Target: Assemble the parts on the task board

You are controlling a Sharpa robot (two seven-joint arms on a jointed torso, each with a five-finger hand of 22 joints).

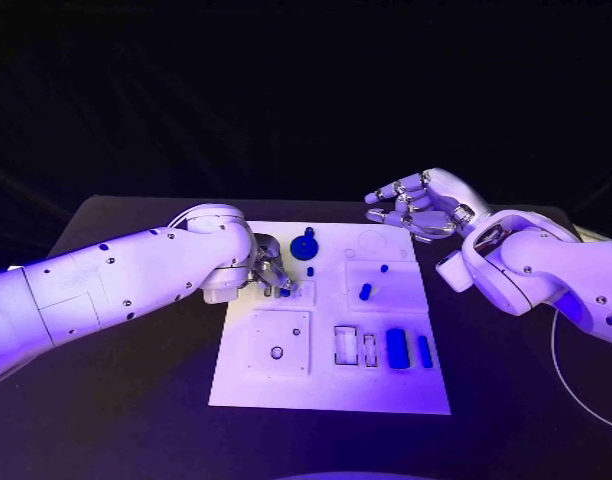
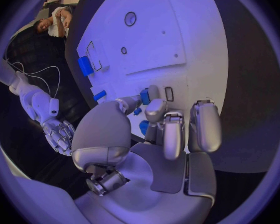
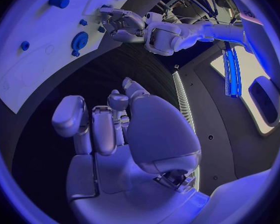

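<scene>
The white task board (image 1: 328,385) lies mid-table. A round blue knob (image 1: 305,246) stands near its far edge, with small blue pegs (image 1: 365,292) behind two blue bars (image 1: 397,348) in the front row. My left hand (image 1: 267,272) rests over the board's left side, and its thumb and a finger pinch a small blue part (image 2: 144,96). Another blue piece (image 2: 144,127) lies under its fingers. My right hand (image 1: 414,208) hovers above the board's far right corner with its fingers (image 3: 93,127) curled in on nothing. The right wrist view shows the knob (image 3: 79,41) and my left hand (image 3: 124,25).
A square plate with a small ring (image 1: 276,352) sits at the board's front left, next to two pale slots (image 1: 345,345). Black table (image 1: 119,400) surrounds the board. A thin cable (image 1: 573,385) runs beside my right arm.
</scene>
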